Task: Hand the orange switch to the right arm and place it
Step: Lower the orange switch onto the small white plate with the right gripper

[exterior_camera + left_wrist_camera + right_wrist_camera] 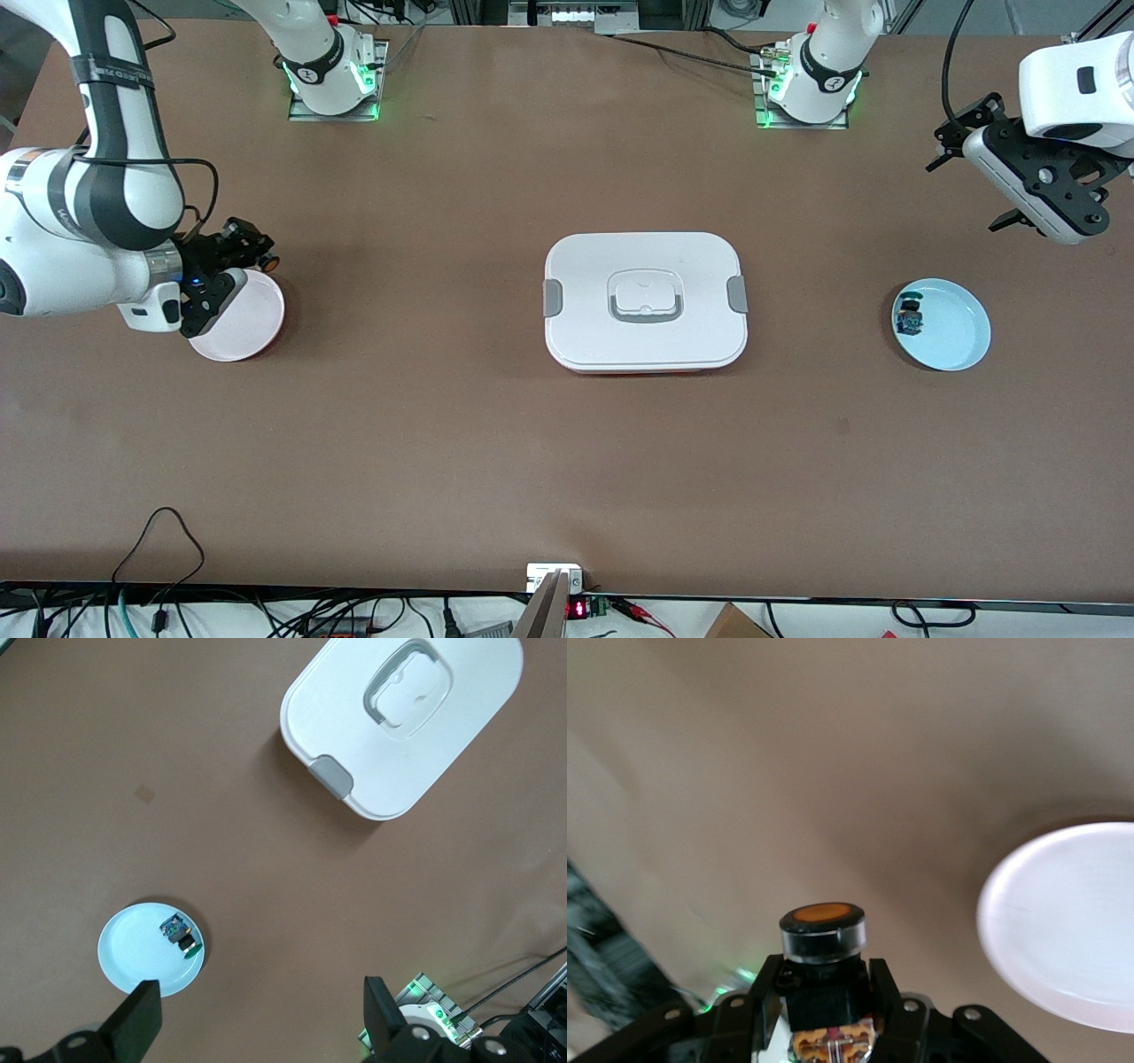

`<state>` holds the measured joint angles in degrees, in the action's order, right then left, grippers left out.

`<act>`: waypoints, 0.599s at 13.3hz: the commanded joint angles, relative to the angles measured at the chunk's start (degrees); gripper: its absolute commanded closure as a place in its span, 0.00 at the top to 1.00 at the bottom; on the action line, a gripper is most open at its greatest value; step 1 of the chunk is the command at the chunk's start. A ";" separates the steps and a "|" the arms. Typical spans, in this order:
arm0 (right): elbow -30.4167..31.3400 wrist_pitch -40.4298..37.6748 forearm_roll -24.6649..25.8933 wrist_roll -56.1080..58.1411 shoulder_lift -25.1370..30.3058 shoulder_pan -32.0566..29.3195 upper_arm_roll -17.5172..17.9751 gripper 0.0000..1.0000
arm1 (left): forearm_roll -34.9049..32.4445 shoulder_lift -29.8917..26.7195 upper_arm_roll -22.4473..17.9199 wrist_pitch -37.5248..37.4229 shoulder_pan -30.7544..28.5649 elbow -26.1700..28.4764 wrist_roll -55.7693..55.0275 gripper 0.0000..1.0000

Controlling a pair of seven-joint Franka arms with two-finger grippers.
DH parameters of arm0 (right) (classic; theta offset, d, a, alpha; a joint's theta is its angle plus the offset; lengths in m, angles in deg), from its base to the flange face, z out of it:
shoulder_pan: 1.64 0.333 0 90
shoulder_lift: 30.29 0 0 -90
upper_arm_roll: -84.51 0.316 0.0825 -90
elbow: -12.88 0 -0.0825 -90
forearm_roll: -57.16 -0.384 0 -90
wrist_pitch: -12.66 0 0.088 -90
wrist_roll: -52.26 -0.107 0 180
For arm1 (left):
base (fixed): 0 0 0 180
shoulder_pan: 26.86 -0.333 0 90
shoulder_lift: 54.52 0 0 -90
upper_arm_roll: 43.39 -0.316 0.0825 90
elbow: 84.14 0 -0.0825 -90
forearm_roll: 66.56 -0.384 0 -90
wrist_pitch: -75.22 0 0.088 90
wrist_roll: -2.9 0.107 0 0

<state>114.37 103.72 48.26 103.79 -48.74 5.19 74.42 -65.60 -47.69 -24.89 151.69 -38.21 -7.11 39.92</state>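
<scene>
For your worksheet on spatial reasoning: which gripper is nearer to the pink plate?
Right. The right gripper, shut on the orange switch, is high above the pink plate's rim; the left gripper is drawing back above the table's other end.

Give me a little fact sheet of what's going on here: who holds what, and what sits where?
right gripper: shut on the orange switch, high above the edge of the pink plate
left gripper: open, holding nothing, up over the table's left-arm end, drawing back
blue plate: holds a blue-green switch
white box: mid-table, lid on, between the two plates
pink plate: toward the right arm's end, nothing seen on it
table: brown
</scene>
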 commanded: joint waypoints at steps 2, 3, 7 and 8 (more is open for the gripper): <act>3.70 9.19 9.40 11.89 0.79 -1.90 0.51 0.03 | -1.23 -2.78 -16.35 12.52 7.99 7.08 1.73 1.00; 5.02 12.18 11.26 15.49 0.79 -2.08 0.51 0.03 | -1.32 -2.78 -20.57 16.21 10.80 7.26 5.22 1.00; 11.61 23.79 11.98 24.56 0.70 -4.89 0.51 0.04 | -0.62 -2.25 -22.37 21.35 11.62 11.04 8.17 1.00; 13.28 27.03 12.06 27.19 0.70 -5.07 0.51 0.06 | -0.62 -2.43 -22.37 21.35 11.62 11.04 3.54 1.00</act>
<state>123.74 125.82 59.42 126.37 -49.27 1.34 74.38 -65.62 -48.68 -46.37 171.79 -27.94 2.20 47.26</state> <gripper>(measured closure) 0.559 0.000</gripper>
